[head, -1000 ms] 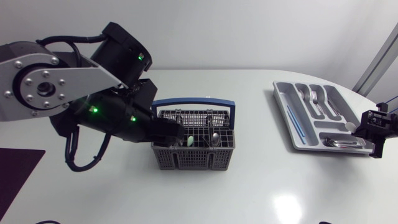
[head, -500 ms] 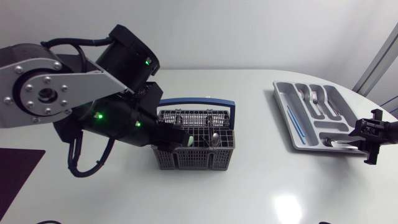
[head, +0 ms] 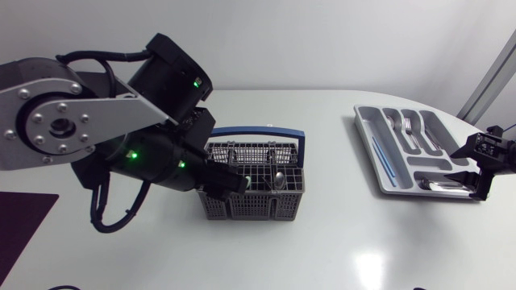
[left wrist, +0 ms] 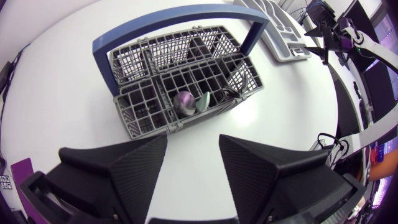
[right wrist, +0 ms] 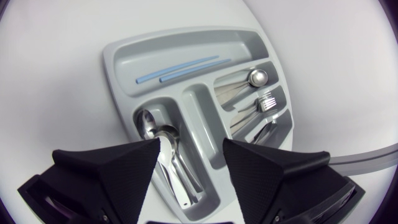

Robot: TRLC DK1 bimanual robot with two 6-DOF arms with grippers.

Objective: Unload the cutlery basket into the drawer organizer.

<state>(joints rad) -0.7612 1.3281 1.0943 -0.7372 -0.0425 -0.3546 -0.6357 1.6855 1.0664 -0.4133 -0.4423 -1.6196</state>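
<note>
The grey cutlery basket (head: pixel 251 201) with a blue handle stands mid-table. In the left wrist view the basket (left wrist: pixel 143 118) holds a purplish spoon bowl (left wrist: pixel 183 101), a green piece (left wrist: pixel 203 101) and a dark spoon (left wrist: pixel 238 76). My left gripper (head: pixel 232 184) hovers at its near left side, open and empty (left wrist: pixel 193 142). The grey drawer organizer (head: pixel 367 129) lies at the right. My right gripper (head: pixel 480 166) is at its near right end, open (right wrist: pixel 191 146), above a compartment with spoons (right wrist: pixel 163 138). Nothing is between its fingers.
The organizer (right wrist: pixel 115 74) also holds two thin blue sticks (right wrist: pixel 183 68), a spoon (right wrist: pixel 257 77) and a fork (right wrist: pixel 267 102) in separate slots. Bare white table lies between the basket and the organizer. A dark mat (head: pixel 20 221) sits at the left edge.
My right gripper has opened and risen a little above the spoon compartment. My left arm has shifted slightly lower toward the basket, its fingers a little wider.
</note>
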